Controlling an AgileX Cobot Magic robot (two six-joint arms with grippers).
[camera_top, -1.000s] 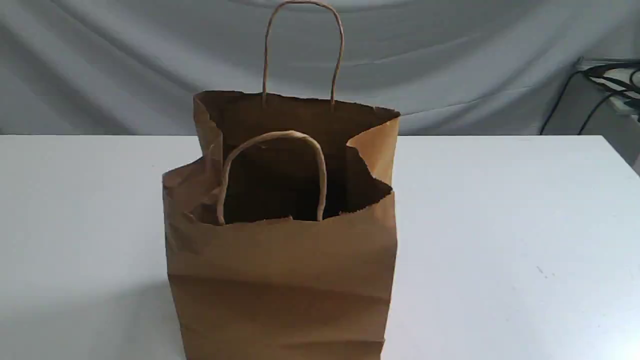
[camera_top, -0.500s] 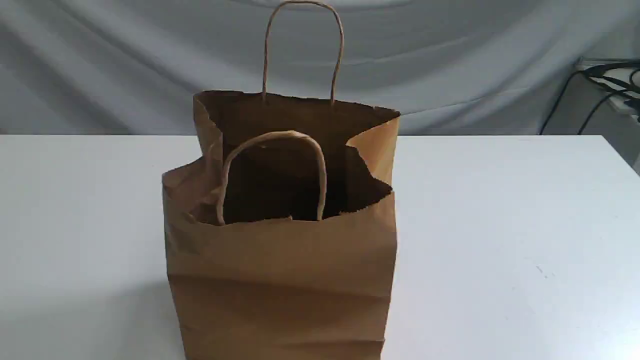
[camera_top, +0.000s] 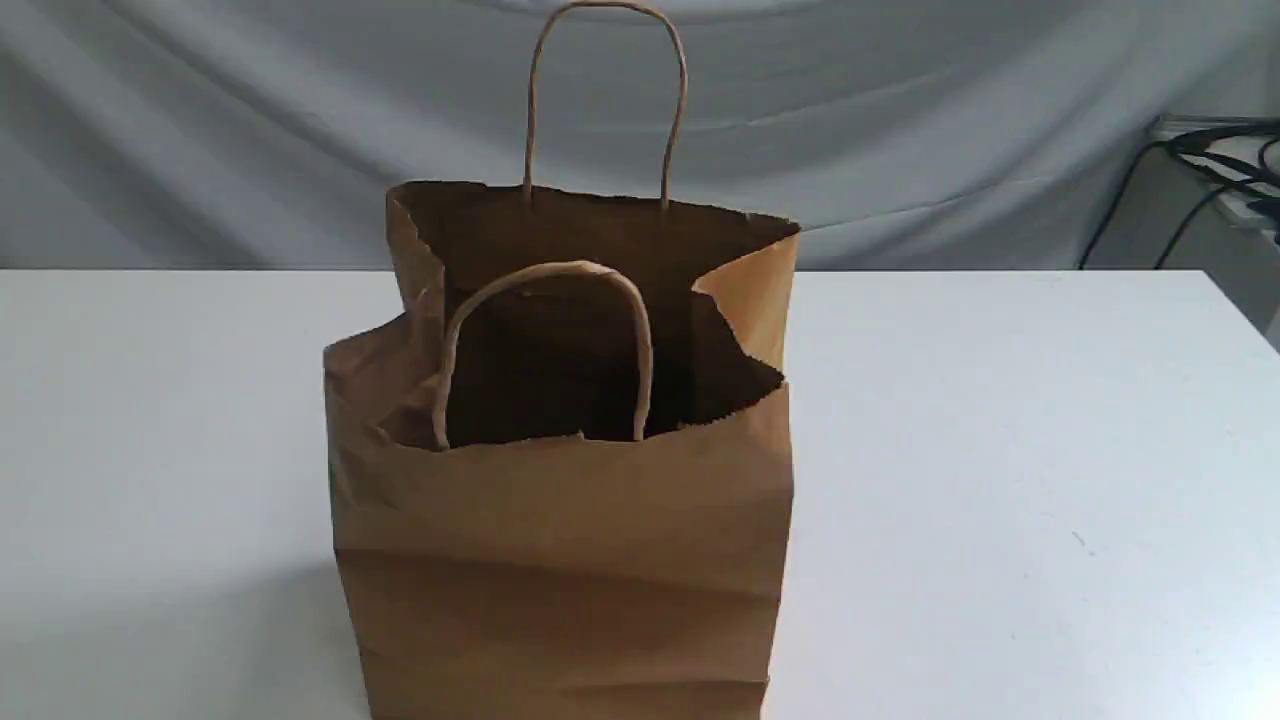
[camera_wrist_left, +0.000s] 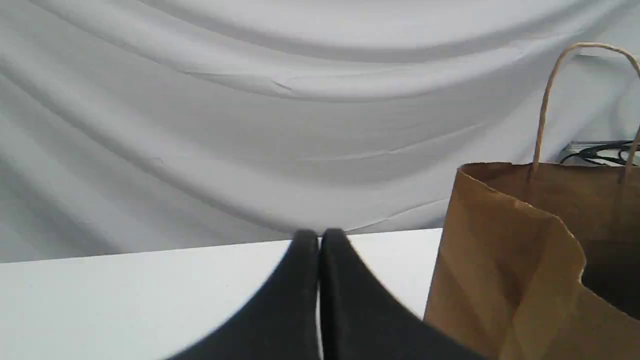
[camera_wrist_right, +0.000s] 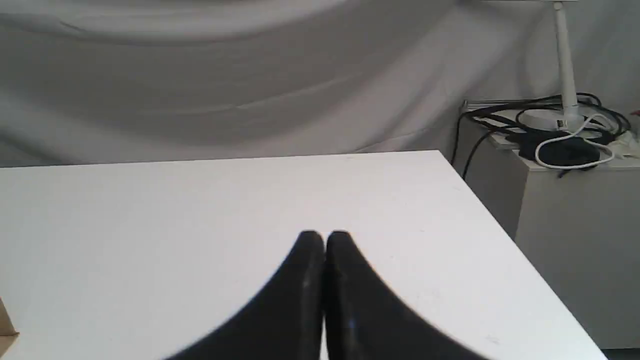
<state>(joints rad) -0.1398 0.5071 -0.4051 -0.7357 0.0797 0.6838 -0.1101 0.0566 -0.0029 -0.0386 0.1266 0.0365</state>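
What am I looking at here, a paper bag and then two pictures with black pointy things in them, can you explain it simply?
This is a robot with two arms, and three cameras took these at one moment. The first camera sits off the arms. It shows a brown paper bag standing open on a white table, with its far handle upright and its near handle in front of the dark opening. No arm shows there. The other two cameras ride on the robot's wrists. The black pointed shapes are its pincers: the left gripper, with the bag beside it, and the right gripper, above the table top. Both are shut and hold nothing. A grey cloth hangs behind, and cables lie on a cabinet beside the table.
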